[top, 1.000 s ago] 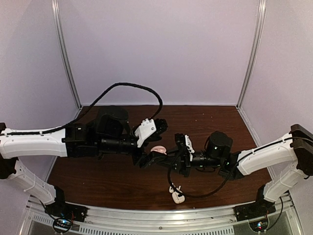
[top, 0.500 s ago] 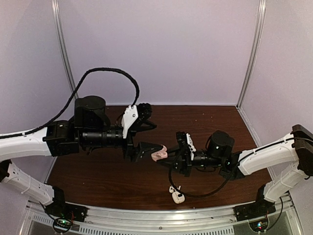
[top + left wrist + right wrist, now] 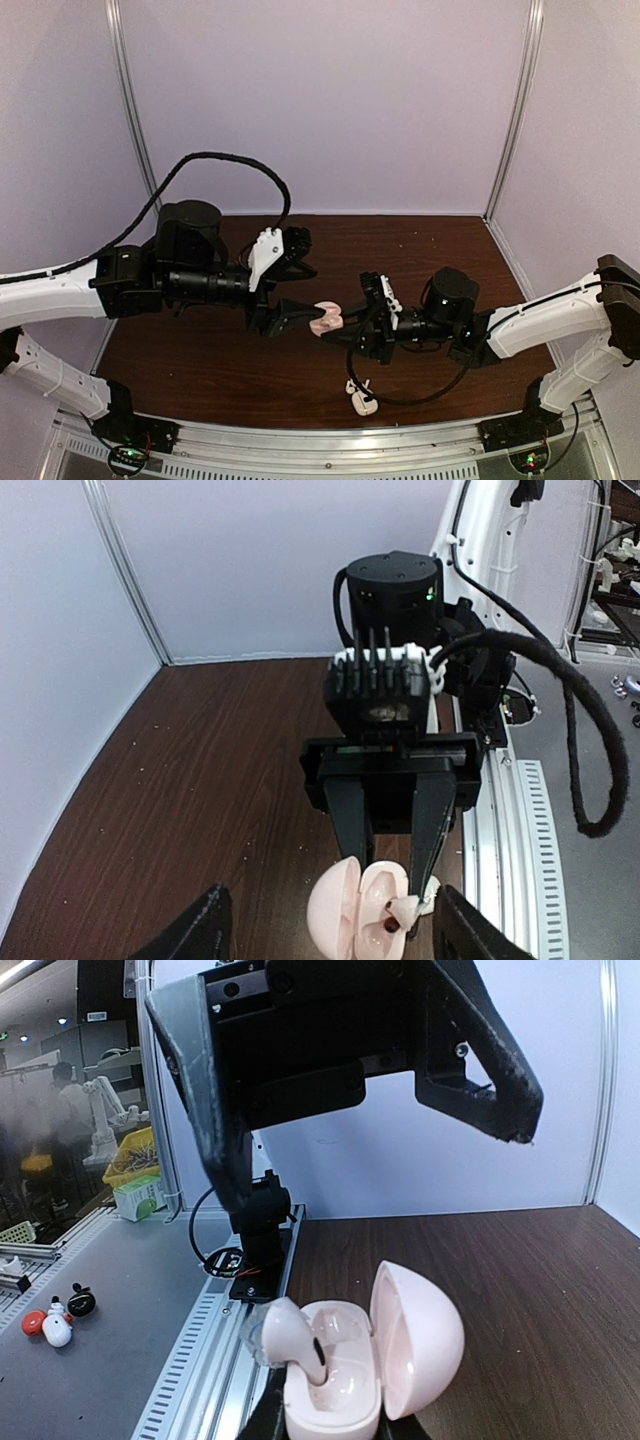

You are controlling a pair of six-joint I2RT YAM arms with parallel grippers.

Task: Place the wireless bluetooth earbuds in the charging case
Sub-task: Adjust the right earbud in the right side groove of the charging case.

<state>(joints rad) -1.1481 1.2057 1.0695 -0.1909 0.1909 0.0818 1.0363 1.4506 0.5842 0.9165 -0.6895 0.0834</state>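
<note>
A pale pink clamshell charging case [image 3: 420, 1340] stands open in my right gripper [image 3: 335, 1425], whose jaws are shut on its base. One white earbud [image 3: 290, 1335] stands with its stem in a well of the case and its head sticking out. In the left wrist view the case [image 3: 345, 920] and earbud [image 3: 405, 912] sit between the right gripper's fingers. My left gripper [image 3: 328, 922] is wide open and empty, its tips either side of the case. In the top view the case [image 3: 326, 318] is held above the table between the left gripper [image 3: 308, 292] and the right gripper [image 3: 355, 325].
A small white object with a smaller white piece beside it [image 3: 362, 402] lies on the dark wooden table [image 3: 230, 370] near the front edge. I cannot tell what it is. Pale walls close the back and sides. A metal rail [image 3: 330, 462] runs along the front.
The left arm has drawn back to the left and its cable loop has swung up. Its open gripper stays by the case. The right gripper and case have barely moved.
</note>
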